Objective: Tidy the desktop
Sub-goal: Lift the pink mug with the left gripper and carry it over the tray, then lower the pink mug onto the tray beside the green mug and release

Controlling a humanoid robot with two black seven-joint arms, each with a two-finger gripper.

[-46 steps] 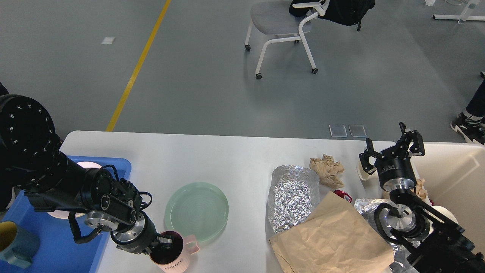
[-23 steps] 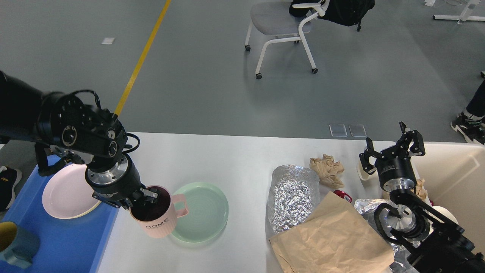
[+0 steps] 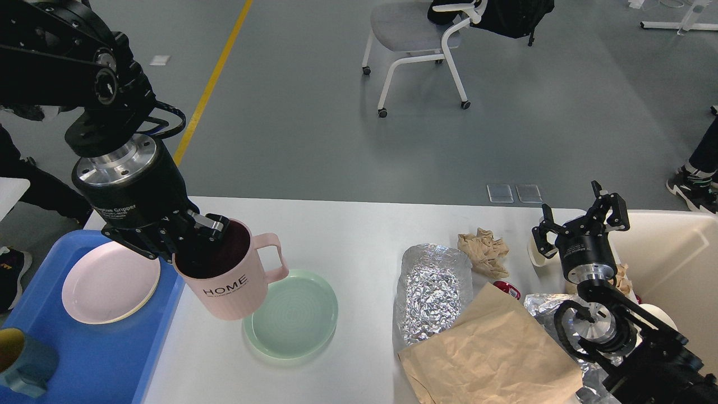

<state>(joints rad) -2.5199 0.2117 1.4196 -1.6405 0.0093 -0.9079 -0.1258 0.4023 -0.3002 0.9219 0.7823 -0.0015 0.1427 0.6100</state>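
The white desktop [image 3: 348,235] spans the lower half of the head view. My left gripper [image 3: 193,238] is shut on the rim of a pink mug [image 3: 230,280] marked HOME and holds it in the air over the tray's right edge and the left side of a green plate [image 3: 291,314]. My right gripper [image 3: 580,221] stands open at the right, with nothing between its fingers. Crumpled brown paper [image 3: 483,249], a foil wad [image 3: 432,289], a flat brown paper bag [image 3: 493,350] and a small red item [image 3: 509,289] lie on the right half.
A blue tray [image 3: 112,359] at the left holds a pink plate [image 3: 109,289] and a dark teal mug [image 3: 22,362]. A cream-white bin [image 3: 679,269] stands at the right edge. More foil [image 3: 541,306] lies beside my right arm. A chair [image 3: 426,39] stands on the floor beyond.
My left arm has risen with the pink mug, lifting it off the desktop's front and carrying it up and back toward the tray's edge. The right arm has not moved.
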